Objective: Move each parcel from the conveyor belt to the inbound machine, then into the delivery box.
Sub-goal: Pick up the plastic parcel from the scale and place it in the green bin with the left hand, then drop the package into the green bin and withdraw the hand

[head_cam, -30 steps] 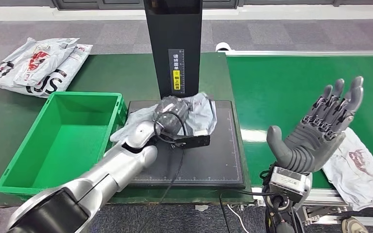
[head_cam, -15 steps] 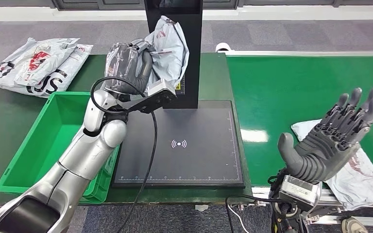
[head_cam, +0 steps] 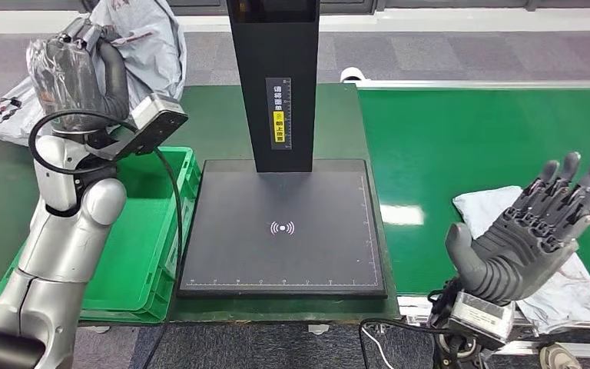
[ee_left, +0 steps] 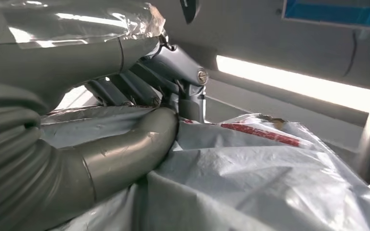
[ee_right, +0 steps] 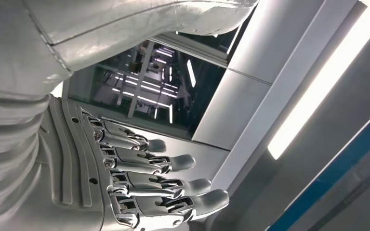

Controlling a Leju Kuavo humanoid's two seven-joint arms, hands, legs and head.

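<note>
Now the grey parcel (head_cam: 142, 38) is gripped in the left hand (head_cam: 84, 73) and is held high above the far left corner of the green delivery box (head_cam: 134, 254), near the top edge of the head view. Half a second ago the same parcel was held lower and further right, in front of the black column of the inbound machine (head_cam: 276, 77); a second ago it lay on the machine's dark scanning plate (head_cam: 284, 231), which is now bare. In the left wrist view the thick grey thumb (ee_left: 125, 149) is seen pressed onto the crinkled grey plastic of the parcel (ee_left: 250, 178), with the darker fingers (ee_left: 139, 84) closed over it from the other side.

The right hand (head_cam: 534, 231) is raised palm-up beside the conveyor belt (head_cam: 476, 138), its fingers (ee_right: 173, 185) spread and nothing held in it; its pose has barely changed across the three moments. A second grey parcel (head_cam: 553, 269) lies on the near edge of the belt, partly hidden behind that hand, and has been carried a little leftward since the earlier frames. More bagged parcels (head_cam: 8, 115) lie on the table beyond the box.
</note>
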